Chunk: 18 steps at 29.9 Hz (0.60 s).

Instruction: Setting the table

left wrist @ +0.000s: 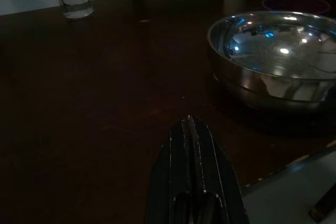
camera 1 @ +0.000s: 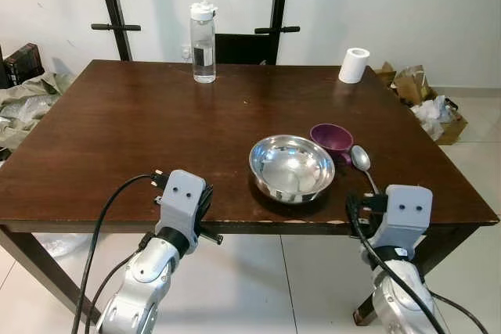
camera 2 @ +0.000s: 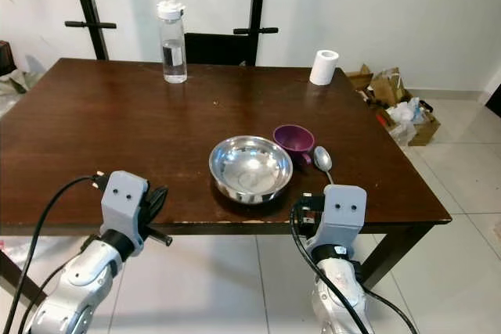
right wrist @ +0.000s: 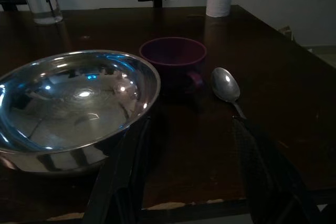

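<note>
steel bowl (camera 1: 291,167) near table's (camera 1: 117,138) front edge, purple cup (camera 1: 331,138) and spoon (camera 1: 362,159) just right | right gripper (right wrist: 191,171) spread, empty; left gripper (left wrist: 192,145) pressed together | approach spoon handle low, squarely

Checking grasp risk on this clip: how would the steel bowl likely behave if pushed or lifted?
The steel bowl looks rigid and polished, so probably slippery between pincer fingers. Its rounded underside may let it rock or slide on the table. It appears empty, so likely light.
</note>
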Tool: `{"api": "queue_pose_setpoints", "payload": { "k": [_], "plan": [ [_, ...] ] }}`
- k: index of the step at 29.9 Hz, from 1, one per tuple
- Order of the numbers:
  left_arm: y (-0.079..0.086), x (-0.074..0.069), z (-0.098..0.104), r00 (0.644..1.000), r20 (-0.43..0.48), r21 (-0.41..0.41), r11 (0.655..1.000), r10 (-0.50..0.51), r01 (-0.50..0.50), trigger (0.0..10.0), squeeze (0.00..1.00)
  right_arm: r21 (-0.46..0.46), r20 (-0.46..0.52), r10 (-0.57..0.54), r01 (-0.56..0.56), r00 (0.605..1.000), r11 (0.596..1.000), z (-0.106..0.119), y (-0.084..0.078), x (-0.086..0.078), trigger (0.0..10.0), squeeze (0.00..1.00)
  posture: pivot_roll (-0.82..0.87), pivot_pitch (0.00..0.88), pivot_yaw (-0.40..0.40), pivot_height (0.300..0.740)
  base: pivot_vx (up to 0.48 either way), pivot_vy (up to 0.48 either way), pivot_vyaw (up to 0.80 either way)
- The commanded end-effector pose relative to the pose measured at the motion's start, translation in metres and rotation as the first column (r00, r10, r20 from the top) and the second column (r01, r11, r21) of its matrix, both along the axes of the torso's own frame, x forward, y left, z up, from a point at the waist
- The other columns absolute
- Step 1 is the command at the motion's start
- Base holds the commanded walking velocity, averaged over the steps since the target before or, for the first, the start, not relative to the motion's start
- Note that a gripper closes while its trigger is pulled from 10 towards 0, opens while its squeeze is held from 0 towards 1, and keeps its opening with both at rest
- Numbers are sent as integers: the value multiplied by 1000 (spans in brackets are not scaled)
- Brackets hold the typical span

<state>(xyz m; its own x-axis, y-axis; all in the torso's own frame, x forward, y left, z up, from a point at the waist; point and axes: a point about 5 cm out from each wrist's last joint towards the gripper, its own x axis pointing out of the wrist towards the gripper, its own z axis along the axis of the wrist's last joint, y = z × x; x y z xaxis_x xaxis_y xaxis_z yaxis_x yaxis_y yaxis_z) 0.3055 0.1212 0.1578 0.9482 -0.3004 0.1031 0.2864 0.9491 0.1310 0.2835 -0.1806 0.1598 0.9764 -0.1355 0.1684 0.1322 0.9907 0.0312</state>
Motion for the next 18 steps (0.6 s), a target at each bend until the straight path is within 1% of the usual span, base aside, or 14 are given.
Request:
{"api": "queue_pose_setpoints", "payload": {
  "k": [1, 8, 18],
  "plan": [
    [2, 0, -7, 1000, -26, -8, 1000, 12, -12, 10000, 0, 25, -27, -2, 3, 1000, 1000, -6, 0, 0, 10000, 0, 3, 76, 31, 740, 0, 0, 0],
    [3, 0, -9, 999, -33, -16, 1000, 21, -21, 10000, 0, 32, -24, 6, -5, 1000, 999, -8, 3, 0, 10000, 0, 4, 81, 32, 740, 0, 0, 0],
    [4, 1, -8, 999, -24, -6, 1000, 23, -23, 10000, 0, 35, -23, 4, -3, 1000, 999, -8, 3, 1, 10000, 0, 6, 84, 34, 740, 0, 0, 0]
  ]
}}
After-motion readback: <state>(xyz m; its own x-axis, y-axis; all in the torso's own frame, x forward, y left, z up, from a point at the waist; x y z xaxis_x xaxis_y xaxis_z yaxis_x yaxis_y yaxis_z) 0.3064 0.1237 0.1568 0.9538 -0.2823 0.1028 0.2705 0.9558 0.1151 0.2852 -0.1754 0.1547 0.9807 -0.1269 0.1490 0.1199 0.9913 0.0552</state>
